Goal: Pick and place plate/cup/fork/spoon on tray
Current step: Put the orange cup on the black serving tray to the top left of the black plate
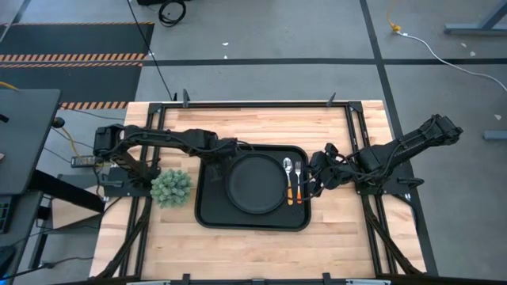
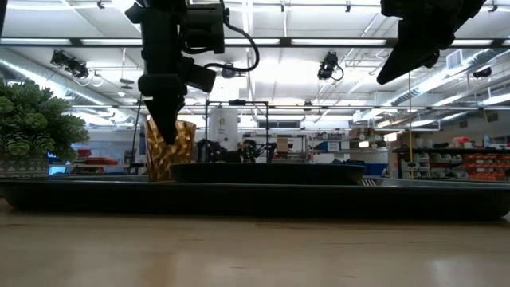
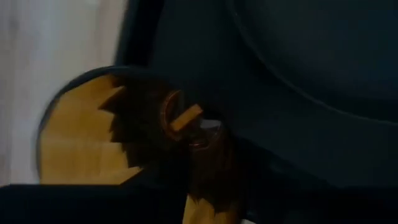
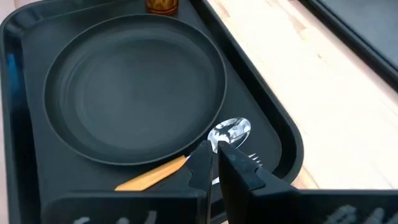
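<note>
Four task items sit on the tray (image 1: 209, 215): the plate (image 1: 255, 184) lies at its middle, the spoon (image 1: 287, 171) and the fork (image 1: 298, 184) lie side by side just right of the plate, and the cup (image 2: 169, 149) stands upright near the tray's far left corner. The left tool (image 2: 167, 129) reaches down into the cup's mouth, one finger inside; whether it is clenched I cannot tell. The right tool (image 4: 214, 158), pinched closed on nothing, hovers by the tray's right rim. A green leafy clump (image 1: 171, 188) stands on the tabletop (image 1: 341, 237), left of the tray.
</note>
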Robot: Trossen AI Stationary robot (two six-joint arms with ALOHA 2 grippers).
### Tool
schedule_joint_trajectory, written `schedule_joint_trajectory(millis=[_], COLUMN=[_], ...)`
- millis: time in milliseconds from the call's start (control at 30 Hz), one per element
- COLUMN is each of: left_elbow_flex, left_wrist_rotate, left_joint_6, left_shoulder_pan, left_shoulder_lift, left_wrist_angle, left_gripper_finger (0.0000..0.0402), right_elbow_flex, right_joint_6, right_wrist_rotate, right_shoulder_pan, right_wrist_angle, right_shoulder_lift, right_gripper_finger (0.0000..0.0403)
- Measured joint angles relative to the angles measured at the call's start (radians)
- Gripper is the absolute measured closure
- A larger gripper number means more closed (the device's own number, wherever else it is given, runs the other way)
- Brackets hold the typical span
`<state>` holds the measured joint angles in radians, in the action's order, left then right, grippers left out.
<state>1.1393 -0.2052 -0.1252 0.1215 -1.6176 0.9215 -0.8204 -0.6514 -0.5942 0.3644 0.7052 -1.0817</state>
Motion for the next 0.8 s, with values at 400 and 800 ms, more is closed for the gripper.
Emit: schedule_joint_trajectory(millis=[400,800], left_elbow_flex=[0.0,0.049], left_wrist_rotate=[-0.221,-0.238], left_joint_6=[0.08,0.149], left_shoulder_pan=[0.0,0.022], left_shoulder_lift=[0.001,0.01], left_wrist_angle=[-0.15,-0.209], left_gripper_finger=[0.0234,0.0234], right_elbow_flex=[0.085,0.133], right_joint_6=[-0.034,-0.022], right_wrist_rotate=[-0.034,-0.033], right_shoulder_pan=[0.03,0.029], right_wrist_angle=[-0.012,-0.022], right_shoulder_lift=[0.0,0.001], right_gripper_finger=[0.0396,0.0395])
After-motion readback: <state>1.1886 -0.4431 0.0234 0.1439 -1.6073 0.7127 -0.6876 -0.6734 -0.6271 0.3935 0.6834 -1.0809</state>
